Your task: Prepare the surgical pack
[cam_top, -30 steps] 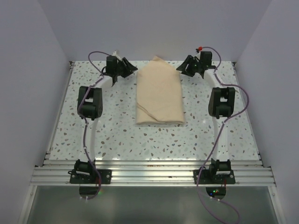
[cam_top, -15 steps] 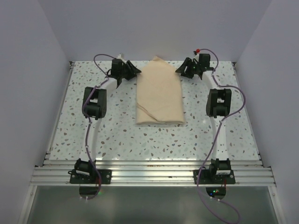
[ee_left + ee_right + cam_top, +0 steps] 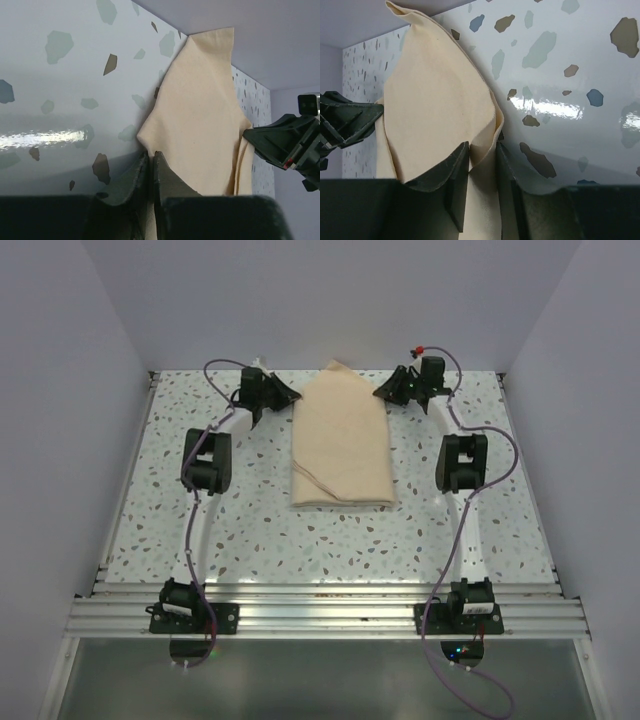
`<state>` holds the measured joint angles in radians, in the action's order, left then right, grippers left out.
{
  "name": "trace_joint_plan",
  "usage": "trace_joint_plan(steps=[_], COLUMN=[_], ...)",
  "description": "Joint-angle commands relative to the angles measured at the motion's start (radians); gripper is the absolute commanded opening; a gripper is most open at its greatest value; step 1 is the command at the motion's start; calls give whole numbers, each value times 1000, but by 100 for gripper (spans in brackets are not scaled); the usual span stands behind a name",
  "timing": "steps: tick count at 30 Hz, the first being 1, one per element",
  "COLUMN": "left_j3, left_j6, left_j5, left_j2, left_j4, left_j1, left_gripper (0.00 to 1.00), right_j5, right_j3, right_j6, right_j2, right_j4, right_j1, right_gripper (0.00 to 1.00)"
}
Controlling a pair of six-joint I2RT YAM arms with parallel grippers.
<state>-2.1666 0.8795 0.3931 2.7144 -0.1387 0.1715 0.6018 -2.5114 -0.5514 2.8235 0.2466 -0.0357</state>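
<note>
The pack lies on the speckled table, in the middle between the two arms and toward the far wall. It is a plain tan cloth bundle, long from near to far. Its near end is square, and its far end narrows to a point close to the wall. On the near left part a fold edge runs diagonally across the cloth. The left gripper is at the far left edge of the pack and the right gripper is at the far right edge, both low over the table and pointing inward to each other. In the left wrist view the two fingers are pressed nearly together and a thin strip of the cloth edge goes in between them, so this gripper is clenched on the pack. In the right wrist view the fingers stand a little more apart, with a thicker fold of the cloth filling the gap and touching both, but the right gripper is still closing on the pack. In each wrist view the other gripper is seen across the cloth as a dark shape just beside the opposite edge. The cloth is of one colour, with a hem line along its edge. Thin purple cables run along both arms, and a small red part sits at the right wrist.
</note>
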Motion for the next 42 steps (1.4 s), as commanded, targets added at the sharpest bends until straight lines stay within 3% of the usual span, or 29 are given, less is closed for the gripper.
trace_joint_plan(steps=[1, 2, 4, 9, 16, 25, 31, 36, 42], left_j3=[-74, -81, -79, -7, 198, 457, 638, 729, 803], left_j6=[65, 75, 72, 18, -112, -218, -289, -326, -312], left_j5=[56, 64, 78, 89, 122, 158, 155, 151, 150], left_j2=[47, 41, 3, -123, -345, -609, -792, -852, -973], left_j4=[1, -1, -2, 62, 195, 314, 375, 439, 467], left_j1=[-10, -9, -12, -12, -6, -3, 26, 51, 114], left_gripper=[9, 3, 0, 0, 0, 0, 0, 0, 0], right_j5=[38, 67, 91, 101, 122, 139, 98, 38, 24], right_j3=[-44, -76, -99, 20, 141, 384, 641, 712, 842], right_j6=[-91, -110, -152, -208, -245, -142, -93, -9, -7], right_j2=[53, 57, 51, -94, -317, -565, -748, -808, -932], right_j4=[-21, -36, -47, -69, 66, 253, 302, 421, 444], right_j1=[-26, -30, -41, -43, -27, -26, -23, -18, -3], right_gripper=[18, 12, 0, 0, 0, 0, 0, 0, 0])
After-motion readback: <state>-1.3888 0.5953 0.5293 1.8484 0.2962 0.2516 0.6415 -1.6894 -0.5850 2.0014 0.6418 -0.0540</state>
